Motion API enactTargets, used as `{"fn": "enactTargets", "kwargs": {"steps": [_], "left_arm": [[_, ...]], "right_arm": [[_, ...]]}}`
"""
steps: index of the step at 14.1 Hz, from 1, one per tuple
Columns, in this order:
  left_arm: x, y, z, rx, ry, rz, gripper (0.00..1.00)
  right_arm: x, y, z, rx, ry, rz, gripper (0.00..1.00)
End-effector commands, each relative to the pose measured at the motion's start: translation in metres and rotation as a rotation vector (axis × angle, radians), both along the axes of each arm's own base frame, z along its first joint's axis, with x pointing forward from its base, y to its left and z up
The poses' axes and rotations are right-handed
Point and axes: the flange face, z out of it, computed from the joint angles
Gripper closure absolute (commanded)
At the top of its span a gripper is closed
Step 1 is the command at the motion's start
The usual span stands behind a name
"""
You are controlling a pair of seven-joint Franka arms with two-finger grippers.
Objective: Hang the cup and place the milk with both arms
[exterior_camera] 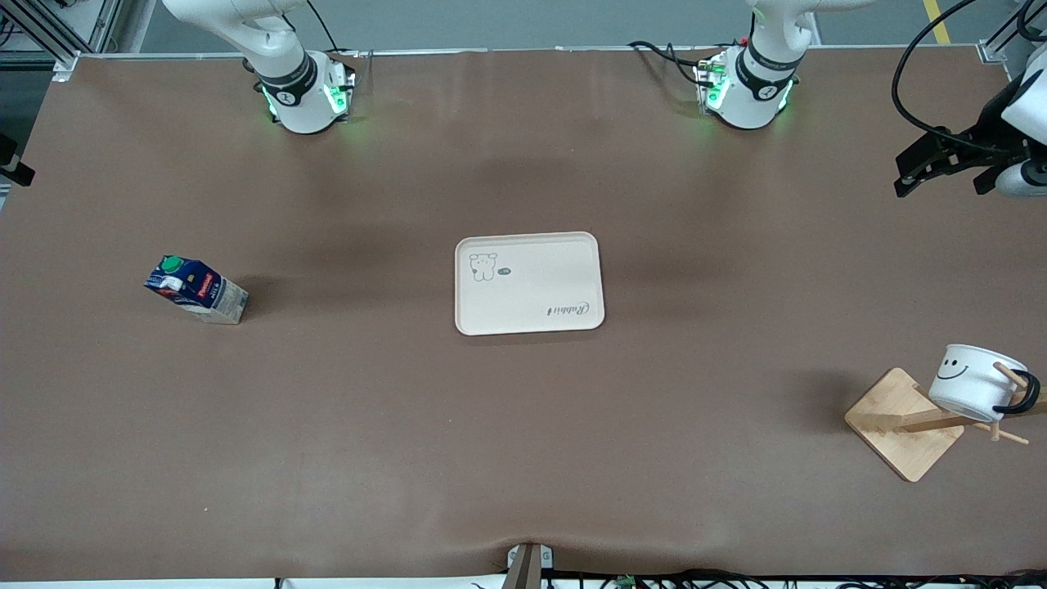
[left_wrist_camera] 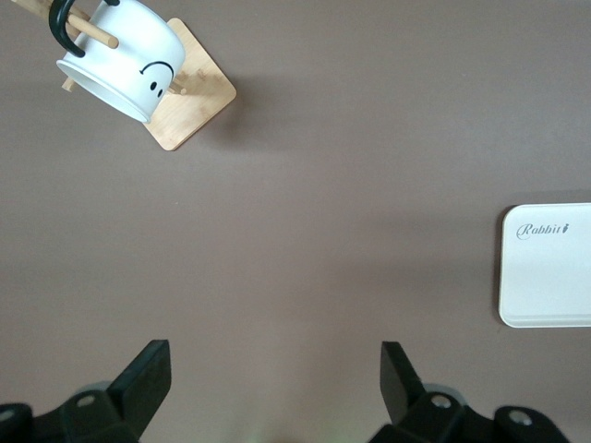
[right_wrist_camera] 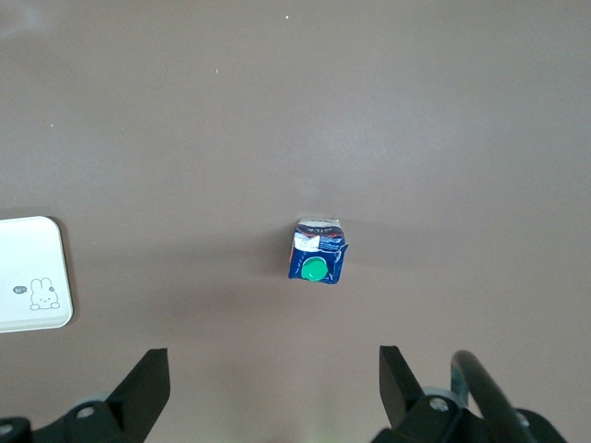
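The white cup [exterior_camera: 971, 379] with the smiley face hangs by its black loop handle on a peg of a wooden rack [exterior_camera: 900, 425] toward the left arm's end of the table. It also shows in the left wrist view [left_wrist_camera: 120, 55]. The dark blue milk carton [exterior_camera: 196, 288] with the green cap stands on the table toward the right arm's end, and shows from above in the right wrist view [right_wrist_camera: 319, 251]. My left gripper [left_wrist_camera: 275, 365] is open and empty, high over the table; it shows in the front view [exterior_camera: 906, 173] too. My right gripper [right_wrist_camera: 274, 369] is open and empty, high above the milk.
A cream tray [exterior_camera: 529, 282] with a small animal drawing lies at the table's middle, between milk and rack. It shows in the left wrist view [left_wrist_camera: 549, 268] and the right wrist view [right_wrist_camera: 32, 272]. The rack's square base [left_wrist_camera: 194, 101] rests on the brown table.
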Motion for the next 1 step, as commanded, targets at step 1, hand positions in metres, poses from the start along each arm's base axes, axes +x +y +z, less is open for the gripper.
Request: {"fn": "enactTargets", "kwargs": {"steps": [1], "left_arm": [[-0.0055, 0.0008, 0.0089, -0.017, 0.011, -0.007, 0.0]], "right_arm": [[-0.006, 0.0018, 0.001, 0.018, 0.011, 0.01, 0.0]]}}
